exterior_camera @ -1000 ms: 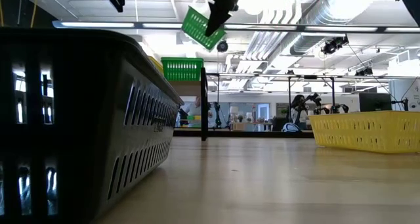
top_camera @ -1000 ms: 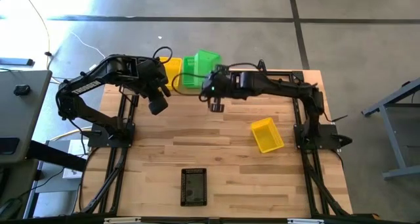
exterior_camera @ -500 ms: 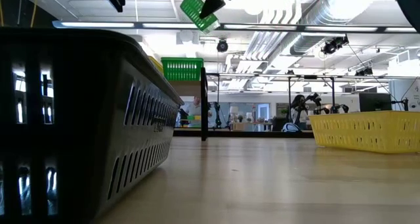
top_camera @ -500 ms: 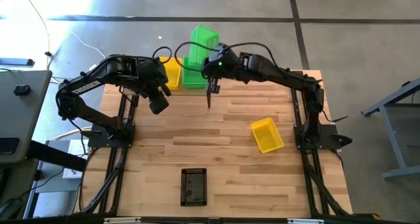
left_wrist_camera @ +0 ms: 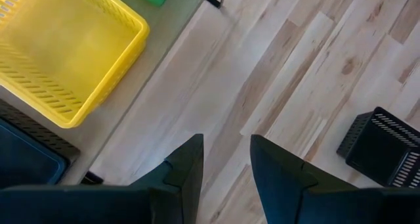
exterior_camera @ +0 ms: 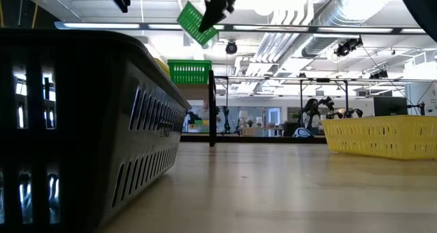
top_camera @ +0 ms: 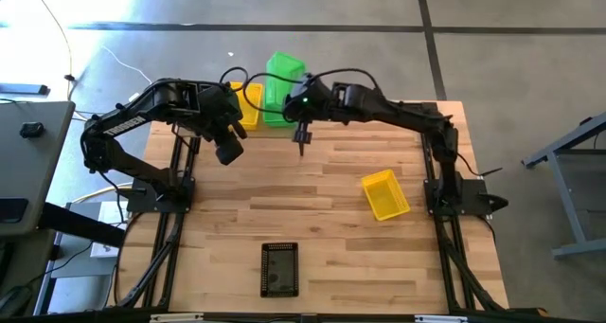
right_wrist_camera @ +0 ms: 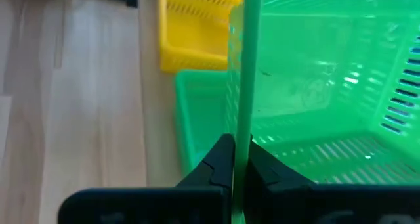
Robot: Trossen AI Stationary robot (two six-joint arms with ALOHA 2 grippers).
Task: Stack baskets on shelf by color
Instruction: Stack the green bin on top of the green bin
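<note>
Right tool, at the end of an arm stretched out across the far edge of the worktop, pinched tight on the rim of a green basket. Held up high and tilted over a second green basket on the shelf, next to a yellow basket. Left tool a little open, holding nothing, hanging over the far left of the worktop. Another yellow basket on the right side, black basket near the front edge. Big room with ceiling pipes behind.
</note>
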